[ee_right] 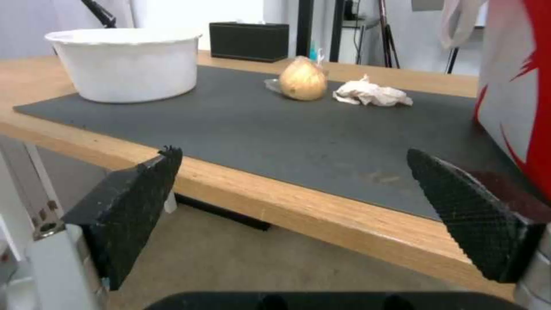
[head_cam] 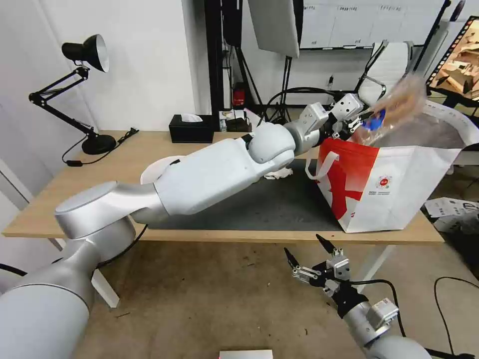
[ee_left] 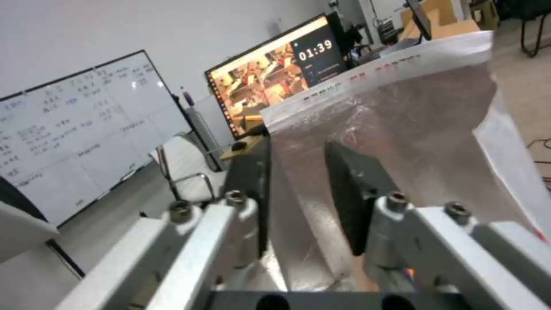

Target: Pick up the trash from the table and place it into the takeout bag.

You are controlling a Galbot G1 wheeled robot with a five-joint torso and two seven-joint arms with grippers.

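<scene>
The takeout bag [head_cam: 399, 184] stands open on the right end of the table [head_cam: 124, 149]. My left arm reaches across the table, and my left gripper [head_cam: 355, 124] hovers over the bag's near rim. It is open, and the foil lining [ee_left: 413, 129] shows between its fingers [ee_left: 350, 193]. A blurred clear plastic wrapper [head_cam: 401, 102] is in the air just above the bag's mouth, free of the gripper. The white bowl [ee_right: 129, 64], the knotted bag with a beige ball [ee_right: 302, 79] and the crumpled napkin [ee_right: 373, 94] lie on the dark mat [head_cam: 279, 204]. My right gripper [head_cam: 312, 254] hangs open below the table's front edge.
A black tissue box [head_cam: 191, 128] sits at the back of the table. A black desk lamp [head_cam: 85, 89] stands at the back left. Behind the table are a stand, a chair and a screen. Cables and papers lie on the floor at the right.
</scene>
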